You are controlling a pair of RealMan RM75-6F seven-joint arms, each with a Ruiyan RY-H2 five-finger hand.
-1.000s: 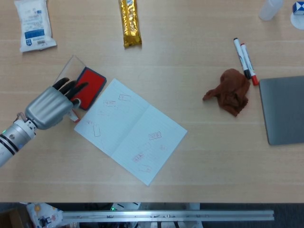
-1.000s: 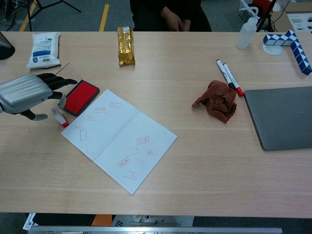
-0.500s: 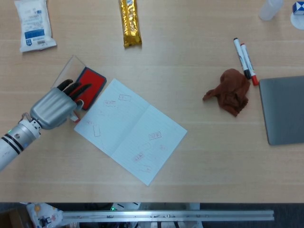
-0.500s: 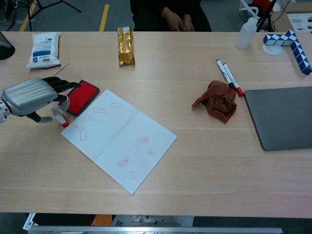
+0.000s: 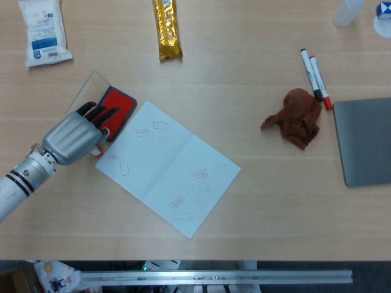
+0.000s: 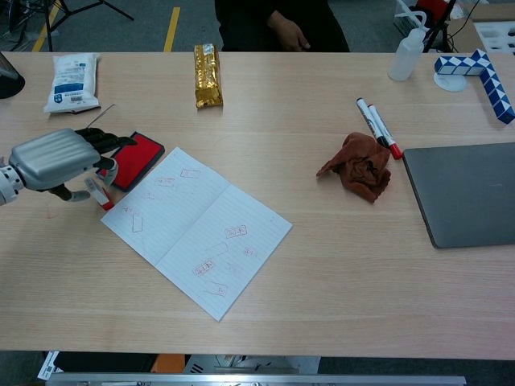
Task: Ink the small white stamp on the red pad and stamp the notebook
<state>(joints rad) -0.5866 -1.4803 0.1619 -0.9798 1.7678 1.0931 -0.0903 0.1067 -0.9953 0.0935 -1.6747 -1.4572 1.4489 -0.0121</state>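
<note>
The open notebook [image 5: 168,168] [image 6: 197,229] lies askew at centre left, with several faint red stamp marks on its pages. The red ink pad [image 5: 121,108] [image 6: 135,155] sits off its upper left corner, a clear lid [image 5: 90,86] beside it. The small white stamp [image 5: 98,152] [image 6: 99,193] lies on the table between pad and notebook corner. My left hand [image 5: 74,138] [image 6: 53,158] hovers low right over it, dark fingers [image 5: 96,113] reaching onto the pad's near edge, thumb [image 6: 74,195] close beside the stamp. I see no grip on it. My right hand is out of both views.
A gold snack bar [image 5: 167,29] and a white packet [image 5: 44,32] lie at the far left. A brown cloth [image 5: 298,117], two markers [image 5: 314,76] and a grey laptop [image 5: 365,140] are on the right. A bottle [image 6: 406,52] and a blue-white puzzle [image 6: 483,72] stand far right.
My left hand has sunk lower and shifted slightly right, closing in over the stamp and the pad's edge. The stamp, pad and notebook have not moved.
</note>
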